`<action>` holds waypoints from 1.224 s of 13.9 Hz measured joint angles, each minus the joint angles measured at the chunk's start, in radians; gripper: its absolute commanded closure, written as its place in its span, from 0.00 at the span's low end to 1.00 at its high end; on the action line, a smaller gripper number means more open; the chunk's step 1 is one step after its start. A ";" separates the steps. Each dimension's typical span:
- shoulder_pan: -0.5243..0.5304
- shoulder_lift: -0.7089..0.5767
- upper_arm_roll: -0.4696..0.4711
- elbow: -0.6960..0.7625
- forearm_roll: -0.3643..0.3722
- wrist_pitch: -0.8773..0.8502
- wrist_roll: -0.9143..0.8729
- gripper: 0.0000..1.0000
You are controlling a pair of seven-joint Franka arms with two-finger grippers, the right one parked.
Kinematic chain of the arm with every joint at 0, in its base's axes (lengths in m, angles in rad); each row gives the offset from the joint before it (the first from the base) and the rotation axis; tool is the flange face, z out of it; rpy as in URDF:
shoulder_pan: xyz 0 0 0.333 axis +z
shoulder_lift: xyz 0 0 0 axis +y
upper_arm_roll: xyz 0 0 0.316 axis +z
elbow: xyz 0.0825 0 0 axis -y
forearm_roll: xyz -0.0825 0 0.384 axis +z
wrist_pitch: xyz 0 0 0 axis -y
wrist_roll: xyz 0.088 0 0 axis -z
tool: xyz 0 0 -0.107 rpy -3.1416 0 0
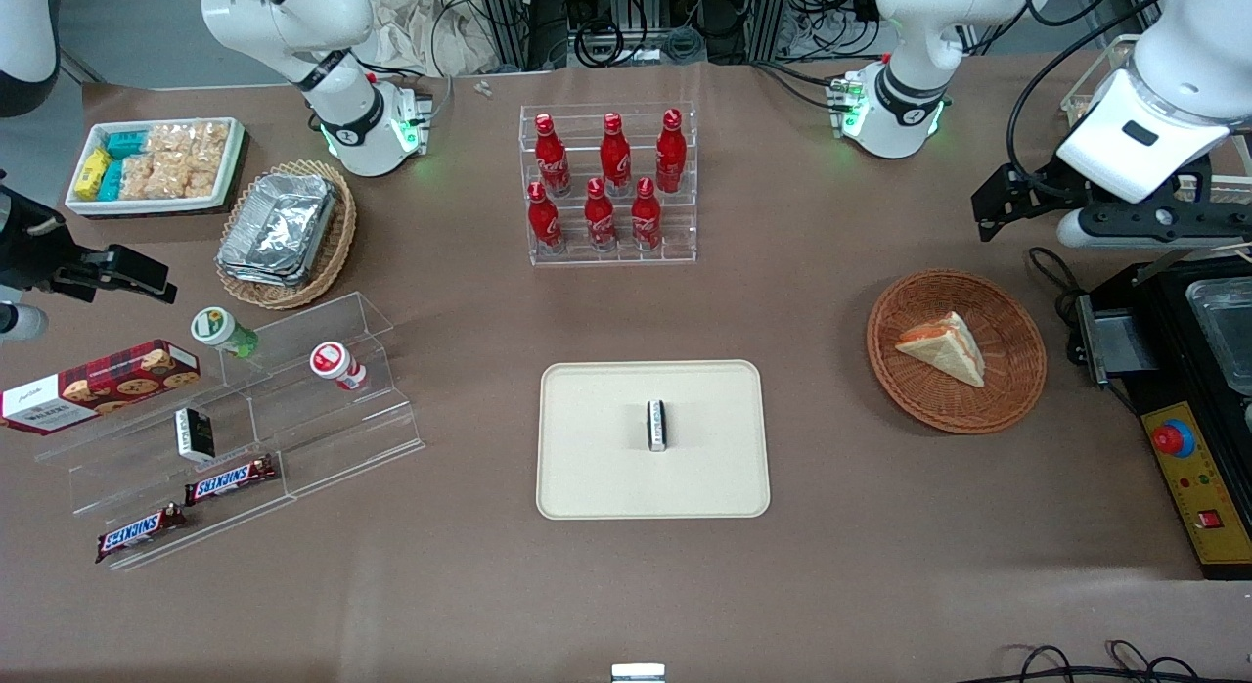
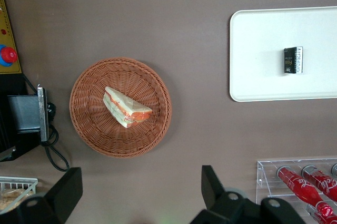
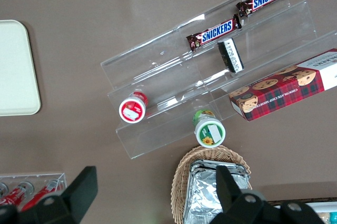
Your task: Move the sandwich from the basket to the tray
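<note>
Wicker basket (image 1: pixel 957 351) on brown tabletop (image 1: pixel 469 585) toward working arm's end, holding sandwich (image 1: pixel 943 347), wedge lying flat near its middle. Cream tray (image 1: pixel 652 439) well apart from basket at tabletop centre, nearer front camera than red bottle rack (image 1: pixel 608 183), carrying only small dark packet (image 1: pixel 657 425). Tool (image 2: pixel 137 195) raised above tabletop just beside basket, fingers (image 2: pixel 210 184) spread wide, gripping nothing, not touching sandwich.
</note>
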 measured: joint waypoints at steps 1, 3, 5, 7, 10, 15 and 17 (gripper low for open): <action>0.000 0.000 0.000 0.000 0.000 0.000 0.000 0.00; 0.000 0.000 0.000 0.000 0.000 0.000 0.000 0.00; 0.000 0.000 0.000 0.000 0.000 0.000 0.000 0.00; 0.000 0.000 0.000 0.000 0.000 0.000 0.000 0.00; 0.001 0.000 0.005 -0.003 0.002 -0.031 -0.008 0.00; 0.006 -0.006 0.078 -0.052 0.004 -0.058 -0.314 0.00; 0.006 -0.019 0.104 -0.101 0.004 -0.046 -0.403 0.00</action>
